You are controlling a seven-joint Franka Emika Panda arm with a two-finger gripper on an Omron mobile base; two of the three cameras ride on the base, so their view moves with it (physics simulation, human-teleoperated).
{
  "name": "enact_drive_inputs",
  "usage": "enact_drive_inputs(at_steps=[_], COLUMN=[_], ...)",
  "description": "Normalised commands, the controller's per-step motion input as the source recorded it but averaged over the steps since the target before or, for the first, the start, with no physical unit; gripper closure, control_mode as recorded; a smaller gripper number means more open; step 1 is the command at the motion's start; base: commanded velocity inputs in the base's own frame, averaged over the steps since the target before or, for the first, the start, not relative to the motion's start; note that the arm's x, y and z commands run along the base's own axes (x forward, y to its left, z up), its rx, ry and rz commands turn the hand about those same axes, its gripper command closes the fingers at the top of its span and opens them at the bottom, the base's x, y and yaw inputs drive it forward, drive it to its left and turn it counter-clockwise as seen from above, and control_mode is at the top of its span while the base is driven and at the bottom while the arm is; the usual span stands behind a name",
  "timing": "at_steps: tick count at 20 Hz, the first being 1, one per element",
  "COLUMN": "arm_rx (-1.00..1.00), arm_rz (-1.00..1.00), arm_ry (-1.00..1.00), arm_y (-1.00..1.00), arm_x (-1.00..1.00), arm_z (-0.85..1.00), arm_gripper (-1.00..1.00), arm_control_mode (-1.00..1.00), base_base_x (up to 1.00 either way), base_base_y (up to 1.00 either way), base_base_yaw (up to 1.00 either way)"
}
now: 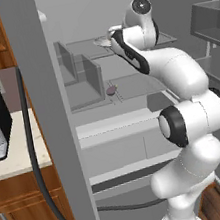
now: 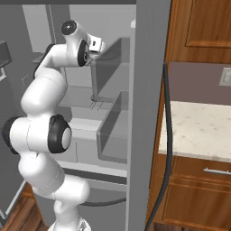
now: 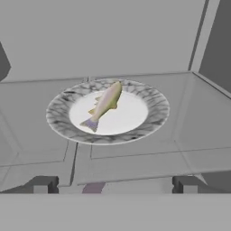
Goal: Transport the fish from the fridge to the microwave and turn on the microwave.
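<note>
Gripper (image 3: 115, 184) nearest, jaws wide apart, nothing between them. Fridge (image 1: 47, 117) open, arm reaching onto upper shelf. Marbled plate (image 3: 153, 101) at 12 o'clock from gripper. Fish (image 3: 105, 104) lies diagonally on plate. Possibly small dark reddish item (image 1: 111, 89) on lower shelf.

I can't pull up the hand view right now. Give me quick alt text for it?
A small fish lies across a round plate with a marbled grey rim, on a grey shelf inside the fridge. The pincer is open, its two dark tips short of the plate and touching nothing.
</note>
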Motion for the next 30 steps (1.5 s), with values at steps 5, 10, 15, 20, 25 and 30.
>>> enact_drive_inputs(at_steps=[5, 10, 15, 20, 25, 30], arm_rx=[0.01, 0.00, 0.00, 0.00, 0.01, 0.01], arm_rz=[0.00, -0.01, -0.01, -0.01, -0.01, -0.02], arm_ry=[0.06, 0.00, 0.00, 0.00, 0.02, 0.03], arm_y=[0.00, 0.00, 0.00, 0.00, 0.01, 0.06], arm_x=[0.40, 0.44, 0.47, 0.46, 0.40, 0.32], arm_z=[-0.07, -0.04, -0.10, -0.09, -0.06, -0.03], arm_gripper=[-1.00, -1.00, -1.00, -1.00, -1.00, -1.00], arm_control_mode=[-1.00, -1.00, -1.00, -1.00, -1.00, -1.00], base_base_x=[0.00, 0.00, 0.00, 0.00, 0.00, 0.00], base_base_y=[0.00, 0.00, 0.00, 0.00, 0.00, 0.00], base_base_yaw=[0.00, 0.00, 0.00, 0.00, 0.00, 0.00])
